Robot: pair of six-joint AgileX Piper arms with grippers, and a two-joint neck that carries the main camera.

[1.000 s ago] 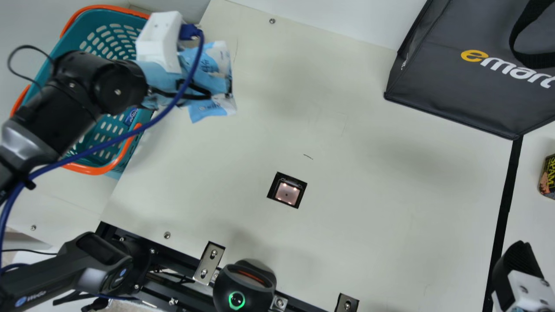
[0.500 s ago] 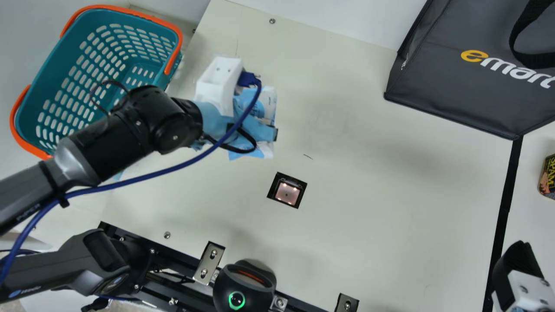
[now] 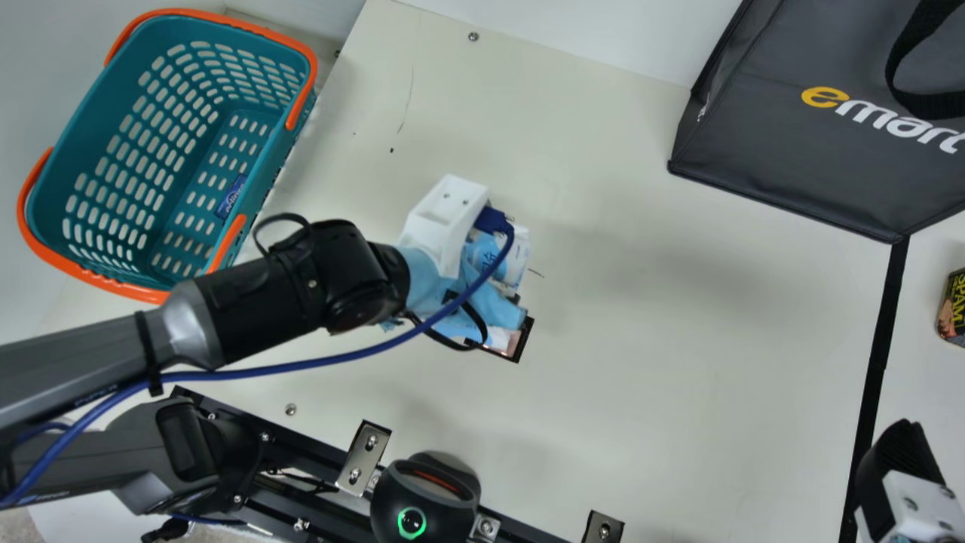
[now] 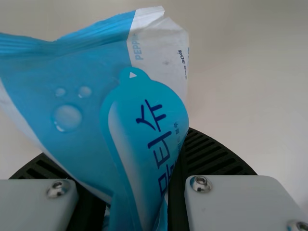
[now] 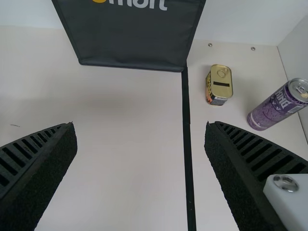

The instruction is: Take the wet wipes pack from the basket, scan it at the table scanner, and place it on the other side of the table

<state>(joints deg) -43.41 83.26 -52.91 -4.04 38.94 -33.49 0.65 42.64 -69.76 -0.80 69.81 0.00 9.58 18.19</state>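
Observation:
In the main view my left gripper (image 3: 482, 302) hangs over the table scanner (image 3: 520, 348), partly covering it, with the blue and white wet wipes pack (image 3: 515, 253) in its hold. The left wrist view has the wipes pack (image 4: 82, 101) pinched and creased between the ribbed fingers of my left gripper (image 4: 137, 207). At the main view's lower right corner is part of my right gripper (image 3: 901, 460). Seen from its own wrist, my right gripper (image 5: 139, 178) has its fingers wide apart and nothing between them.
A teal basket (image 3: 113, 151) with orange handles stands at the left, a small blue item (image 3: 231, 196) inside. A dark bag (image 3: 791, 143) is at the upper right. Beyond the black strip are a tin (image 5: 219, 84) and a purple can (image 5: 276, 107). A round black device sits by the near edge.
My left gripper has carried the wipes pack from beside the basket rightward and down the main view to the scanner, uncovering the basket. My right gripper has stayed still.

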